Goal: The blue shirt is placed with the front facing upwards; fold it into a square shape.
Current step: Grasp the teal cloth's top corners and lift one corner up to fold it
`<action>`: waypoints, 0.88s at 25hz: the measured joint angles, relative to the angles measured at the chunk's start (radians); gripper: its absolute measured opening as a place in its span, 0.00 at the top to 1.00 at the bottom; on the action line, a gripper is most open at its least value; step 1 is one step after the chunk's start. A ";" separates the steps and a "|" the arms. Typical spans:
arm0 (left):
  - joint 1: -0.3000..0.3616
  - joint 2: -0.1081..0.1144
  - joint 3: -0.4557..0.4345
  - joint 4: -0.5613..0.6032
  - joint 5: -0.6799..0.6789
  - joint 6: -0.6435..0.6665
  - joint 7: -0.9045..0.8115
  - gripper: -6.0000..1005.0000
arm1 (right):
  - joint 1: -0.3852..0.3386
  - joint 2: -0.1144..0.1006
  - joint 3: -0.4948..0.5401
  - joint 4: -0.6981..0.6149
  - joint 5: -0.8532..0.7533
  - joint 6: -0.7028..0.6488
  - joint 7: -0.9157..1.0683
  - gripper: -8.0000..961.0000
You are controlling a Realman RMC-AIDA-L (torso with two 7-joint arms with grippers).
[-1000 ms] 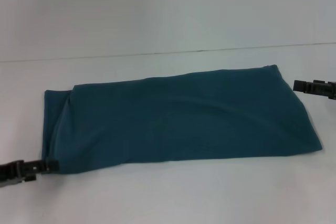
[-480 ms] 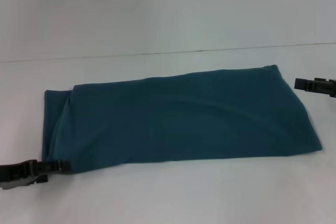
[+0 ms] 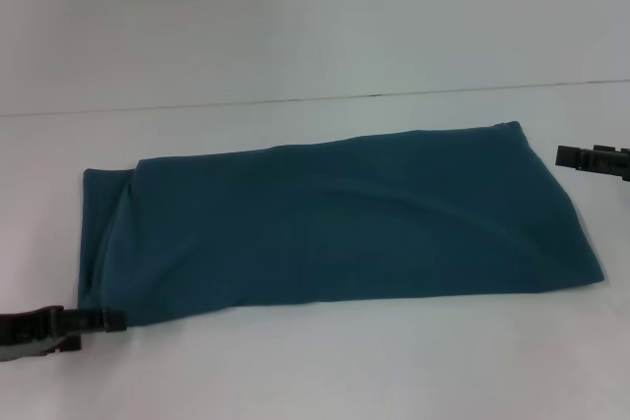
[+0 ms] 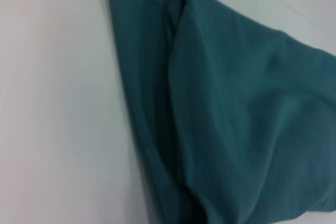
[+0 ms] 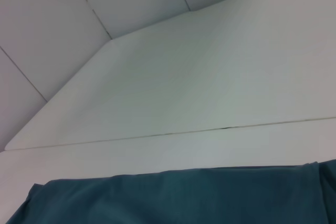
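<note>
Blue shirt (image 3: pixel 335 218) folded into long strip across the white tabletop (image 3: pixel 315 36).
Left gripper (image 3: pixel 110 320) at strip's near-left corner, right gripper (image 3: pixel 566 155) beside far-right corner, apart; jaws' opening: cannot tell for either.

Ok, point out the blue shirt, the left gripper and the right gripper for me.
blue shirt (image 3: pixel 335 218), head view, middle of the folded cloth.
left gripper (image 3: pixel 110 320), head view, tip beside the shirt's near left corner.
right gripper (image 3: pixel 569 155), head view, tip off the shirt's far right end.
</note>
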 joint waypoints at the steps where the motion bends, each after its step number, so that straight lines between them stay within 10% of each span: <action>1: -0.001 0.000 0.000 0.000 0.010 0.001 -0.002 0.10 | 0.000 0.000 0.000 0.000 0.000 0.000 0.000 0.04; 22: -0.051 0.005 0.006 -0.021 0.031 -0.036 -0.013 0.10 | 0.005 0.001 0.003 -0.002 0.000 0.006 0.000 0.04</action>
